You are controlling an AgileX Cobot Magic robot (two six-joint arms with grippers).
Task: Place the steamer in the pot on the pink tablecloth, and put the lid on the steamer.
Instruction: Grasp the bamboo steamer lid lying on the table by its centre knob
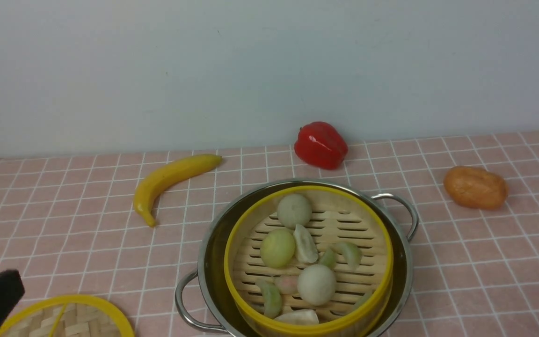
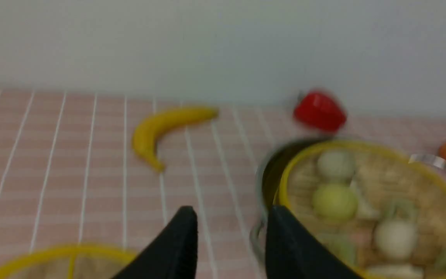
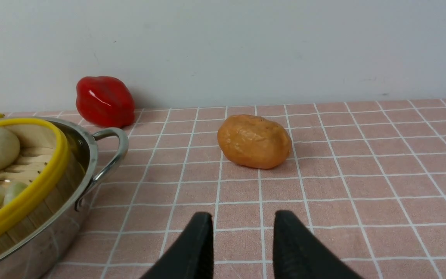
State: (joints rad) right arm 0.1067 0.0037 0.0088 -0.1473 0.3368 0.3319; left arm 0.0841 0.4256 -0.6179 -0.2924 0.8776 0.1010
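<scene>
The steamer [image 1: 344,224], a yellow-rimmed bamboo basket with buns and dumplings, sits inside the shiny pot [image 1: 206,262] on the pink tablecloth [image 1: 87,234]. It leans slightly toward the pot's right side. The lid [image 1: 77,318], a flat woven disc, lies on the cloth at the near left, cut off by the frame edge. My left gripper [image 2: 230,217] is open and empty above the cloth, near the lid [image 2: 60,259]; this view is blurred. To the right of the pot [image 3: 52,232], my right gripper [image 3: 242,219] hovers open over bare cloth, holding nothing.
A yellow banana [image 1: 166,180] lies behind and left of the pot. A red pepper [image 1: 321,144] stands by the back wall, and an orange potato-like lump [image 1: 475,187] lies at the right, ahead of my right gripper. The pale wall closes the back.
</scene>
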